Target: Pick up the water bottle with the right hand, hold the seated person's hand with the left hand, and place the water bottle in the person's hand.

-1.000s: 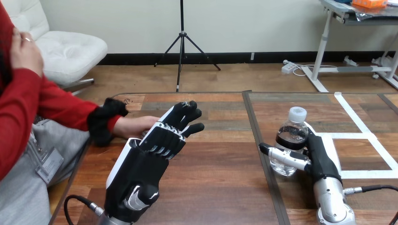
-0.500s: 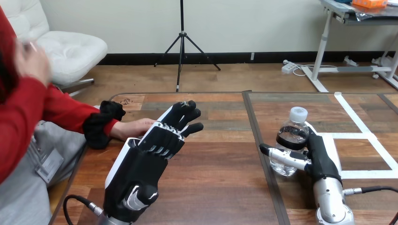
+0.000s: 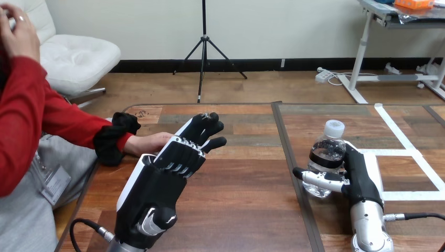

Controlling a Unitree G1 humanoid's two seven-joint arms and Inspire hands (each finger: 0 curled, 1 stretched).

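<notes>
A clear water bottle (image 3: pixel 326 157) with a white cap and a dark label stands upright on the table at the right. My right hand (image 3: pixel 361 178) is against its right side, with the thumb (image 3: pixel 317 179) laid across the bottle's lower front; it is closing on the bottle. My left hand (image 3: pixel 157 186) is raised at the left centre, back towards the camera, fingers relaxed and pointing forward. The person's hand (image 3: pixel 149 143), at the end of a red sleeve, lies flat on the table just beyond and partly behind my left hand. I cannot tell whether the two touch.
White tape lines (image 3: pixel 404 152) mark a square on the table beside the bottle. A dark seam (image 3: pixel 286 152) runs front to back between the two table halves. The person's other hand (image 3: pixel 18 31) is raised at the upper left, away from the table.
My right hand has closed slightly around the bottle. The person's raised hand has moved about at the upper left. My left hand has barely moved.
</notes>
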